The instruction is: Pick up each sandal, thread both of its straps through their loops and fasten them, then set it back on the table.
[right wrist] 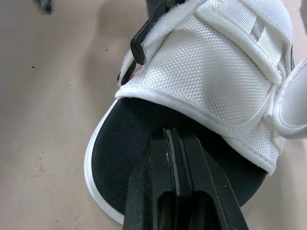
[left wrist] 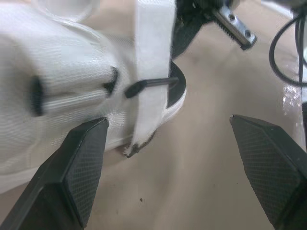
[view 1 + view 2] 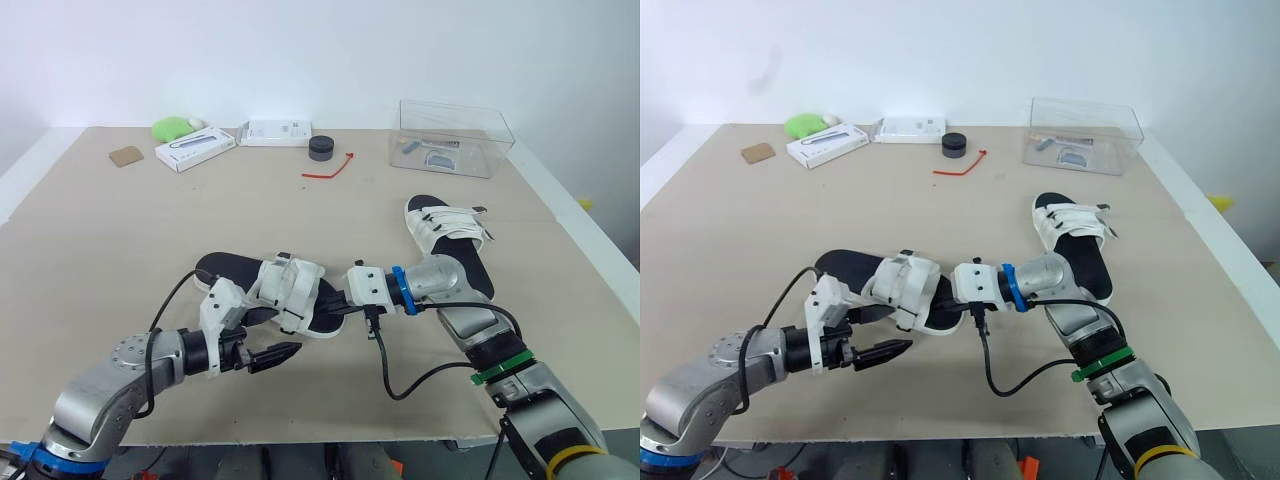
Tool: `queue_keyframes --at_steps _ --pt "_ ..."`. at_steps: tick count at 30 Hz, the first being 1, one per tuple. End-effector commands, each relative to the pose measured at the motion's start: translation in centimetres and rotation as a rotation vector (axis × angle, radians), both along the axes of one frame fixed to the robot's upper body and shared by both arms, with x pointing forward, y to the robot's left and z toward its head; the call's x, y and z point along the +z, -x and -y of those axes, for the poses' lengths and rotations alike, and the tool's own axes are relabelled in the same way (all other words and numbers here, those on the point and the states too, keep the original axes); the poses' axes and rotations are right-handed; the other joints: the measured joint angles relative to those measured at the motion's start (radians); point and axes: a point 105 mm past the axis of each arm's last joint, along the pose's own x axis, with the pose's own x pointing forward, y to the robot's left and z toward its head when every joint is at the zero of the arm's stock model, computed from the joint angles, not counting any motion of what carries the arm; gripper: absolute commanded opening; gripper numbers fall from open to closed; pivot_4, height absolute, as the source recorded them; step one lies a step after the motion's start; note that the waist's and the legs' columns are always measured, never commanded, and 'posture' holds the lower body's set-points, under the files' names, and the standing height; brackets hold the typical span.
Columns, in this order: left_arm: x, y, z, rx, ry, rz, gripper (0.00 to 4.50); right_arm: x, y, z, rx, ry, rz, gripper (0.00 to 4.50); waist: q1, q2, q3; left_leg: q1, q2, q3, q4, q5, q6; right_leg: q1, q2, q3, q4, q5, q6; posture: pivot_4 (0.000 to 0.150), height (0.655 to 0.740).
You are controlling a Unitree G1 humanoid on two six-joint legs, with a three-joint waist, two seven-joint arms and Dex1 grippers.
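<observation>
Now, the white-strapped black-soled fabric sandal (image 3: pixel 285 290) sits at the lower centre of the frame, one end of its sole under the shut fingers of our right gripper (image 1: pixel 173 136), whose arm reaches in from the lower right with the wrist turned left. We judge the loose white strap end (image 2: pixel 144 129) needs catching near its tip — our left gripper (image 2: pixel 168 120), low at the lower left with fingers spread wide, should close there squarely and feed it without twisting.

Lit brightly and evenly from above. Throws only soft, faint shadows under the sandal (image 3: pixel 290 285) on the table (image 3: pixel 100 240). Glints mildly off the clear box (image 3: pixel 455 135), upper right.
</observation>
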Motion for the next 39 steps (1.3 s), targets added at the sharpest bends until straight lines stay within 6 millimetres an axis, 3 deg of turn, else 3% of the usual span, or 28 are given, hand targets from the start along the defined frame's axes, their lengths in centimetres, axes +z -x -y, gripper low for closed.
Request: queue_keyframes --at_steps 1,8,16,27,29,31,37,39 --pt "2.0 0.1 -0.4 0.016 0.057 0.047 4.17 -1.7 0.5 0.6 0.000 0.063 -0.045 0.00 0.000 0.000 0.000 0.000 0.000 0.000 0.000 0.000 0.000 0.000 0.000 -0.001 0.000 0.000 0.000 0.150 0.7400" --pt "1.9 -0.3 -0.3 0.025 0.050 0.060 4.17 -1.6 0.4 0.6 0.005 0.066 -0.038 0.00 0.000 0.000 0.000 0.000 0.000 -0.001 0.000 -0.001 0.000 0.000 0.000 -0.001 0.000 -0.001 -0.001 0.150 0.7400" --pt "0.8 0.6 1.8 -0.083 0.065 0.012 4.17 -1.5 0.4 0.7 0.004 0.073 -0.032 0.00 0.000 0.000 0.000 0.000 0.000 0.000 -0.001 -0.001 0.000 0.000 0.000 -0.001 0.000 -0.001 -0.002 0.150 0.7400" --pt "0.3 1.8 2.5 -0.211 0.059 -0.050 4.17 -1.5 0.4 1.0 -0.009 0.078 -0.029 0.00 0.000 0.000 0.000 0.000 -0.001 -0.001 -0.001 -0.002 0.001 0.000 0.000 -0.001 -0.001 -0.004 -0.001 0.150 0.7400" --pt "0.3 1.5 2.2 -0.204 0.065 -0.059 3.79 -1.6 0.5 1.0 -0.011 0.078 -0.029 0.00 0.000 0.000 0.000 0.000 -0.001 -0.001 -0.001 -0.002 0.002 0.000 0.000 -0.001 -0.001 -0.004 -0.001 0.150 0.7400" --pt "0.2 1.2 2.0 -0.197 0.062 -0.065 3.06 -1.6 0.4 1.1 -0.013 0.079 -0.030 0.00 0.000 0.000 0.000 0.000 -0.001 -0.001 -0.001 -0.002 0.002 0.000 0.000 -0.001 -0.001 -0.004 -0.001 0.150 0.7400" --pt "-0.2 0.8 1.5 -0.179 0.050 -0.073 0.12 -1.6 0.4 1.0 -0.013 0.077 -0.030 0.00 0.000 0.001 0.000 0.000 -0.001 -0.001 -0.001 -0.003 0.002 0.000 0.000 -0.001 -0.001 -0.005 0.000 0.150 0.7400" --pt "-0.2 0.8 1.4 -0.179 0.053 -0.078 0.01 -1.6 0.4 0.9 -0.013 0.076 -0.031 0.00 0.000 0.001 0.001 0.000 -0.001 -0.001 -0.001 -0.003 0.002 0.000 -0.001 -0.001 -0.001 -0.005 0.000 0.150 0.7400"
